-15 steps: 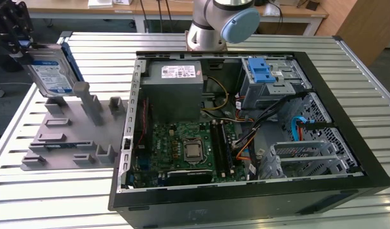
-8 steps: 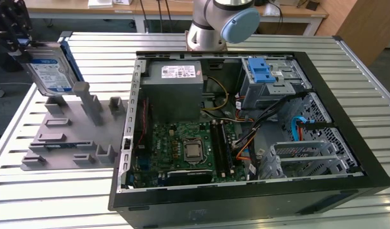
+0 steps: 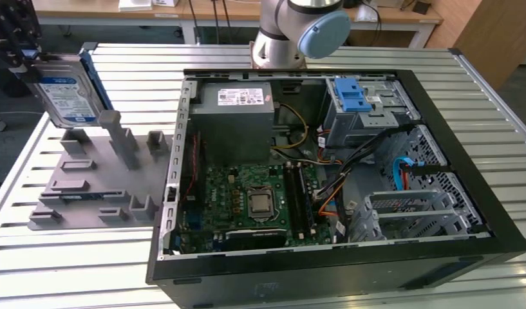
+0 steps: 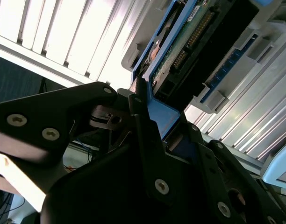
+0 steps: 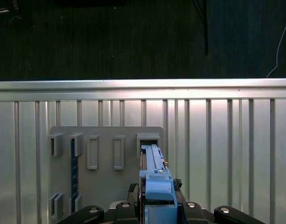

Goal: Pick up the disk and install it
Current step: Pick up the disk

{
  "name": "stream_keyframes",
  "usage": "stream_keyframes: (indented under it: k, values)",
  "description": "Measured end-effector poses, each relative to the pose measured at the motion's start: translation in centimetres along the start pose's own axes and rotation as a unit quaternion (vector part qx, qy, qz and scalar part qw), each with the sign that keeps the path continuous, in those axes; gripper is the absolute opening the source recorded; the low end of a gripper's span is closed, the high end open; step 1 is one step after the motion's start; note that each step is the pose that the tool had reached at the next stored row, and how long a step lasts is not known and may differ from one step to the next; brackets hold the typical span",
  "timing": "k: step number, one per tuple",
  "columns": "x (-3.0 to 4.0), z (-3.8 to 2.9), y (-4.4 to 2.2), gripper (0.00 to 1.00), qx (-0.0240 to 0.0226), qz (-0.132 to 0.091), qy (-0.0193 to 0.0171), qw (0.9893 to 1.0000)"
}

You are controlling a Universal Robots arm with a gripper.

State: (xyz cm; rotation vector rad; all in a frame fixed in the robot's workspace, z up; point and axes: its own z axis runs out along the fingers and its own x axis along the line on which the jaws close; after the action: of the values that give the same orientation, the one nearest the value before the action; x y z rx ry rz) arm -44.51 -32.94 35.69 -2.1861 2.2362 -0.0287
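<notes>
Pick-up stage, by the look: holding the disk (image 3: pixel 69 90) upright in the tool (image 5: pixel 158 206), clamped on its blue frame, just over the grey holder (image 3: pixel 100 174) at the exterior view's left, well apart from the case (image 3: pixel 331 283). Calls next for clearing the holder's posts and squaring up to the drive cage (image 3: pixel 353 122)

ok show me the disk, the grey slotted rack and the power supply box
disk (image 3: pixel 67 96): exterior view, on its white-and-blue label
grey slotted rack (image 3: pixel 103 179): exterior view, on a bare flat part of its base
power supply box (image 3: pixel 235 132): exterior view, on its grey top face
</notes>
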Motion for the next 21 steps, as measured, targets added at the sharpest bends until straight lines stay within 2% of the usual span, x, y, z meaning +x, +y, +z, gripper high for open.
stream_keyframes:
  k: [11, 21]
  values:
    - [0.0, -0.99, -0.02, 0.36, 0.0, 0.0, 0.0, 1.0]
    - [0.01, -1.43, -0.03, 0.36, 0.0001, 0.0, -0.0005, 1.0]
